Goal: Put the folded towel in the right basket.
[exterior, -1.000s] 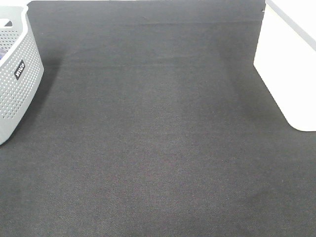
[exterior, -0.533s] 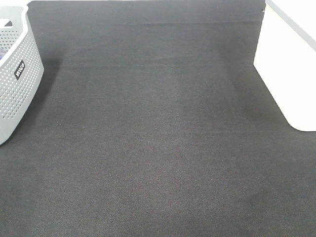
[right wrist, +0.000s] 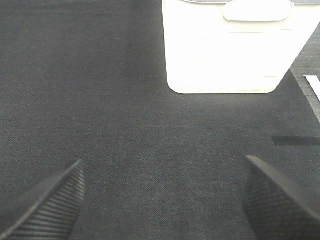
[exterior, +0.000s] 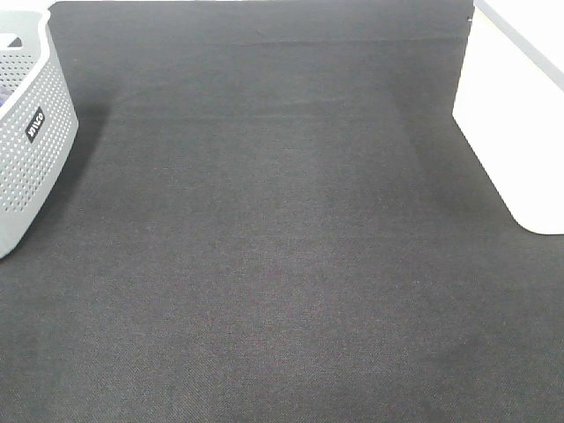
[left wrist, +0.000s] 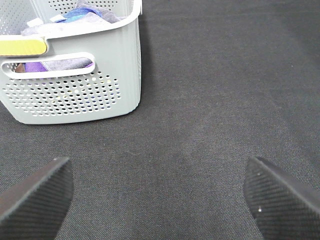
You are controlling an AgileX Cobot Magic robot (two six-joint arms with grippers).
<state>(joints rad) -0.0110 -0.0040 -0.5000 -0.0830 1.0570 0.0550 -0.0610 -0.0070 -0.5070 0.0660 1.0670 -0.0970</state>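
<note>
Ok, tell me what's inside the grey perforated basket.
The grey perforated basket holds a pile of cloths: blue and grey folds on top, purple showing through the handle slot. Its walls hide whatever lies lower, and a bit of reddish-brown cloth shows at the slot's left end.

A dark charcoal woven-fabric table surface (exterior: 282,247) fills nearly the whole overhead frame under even, soft light, with faint horizontal creases across its upper part and a thin strip of pale background showing along the top edge.
</note>
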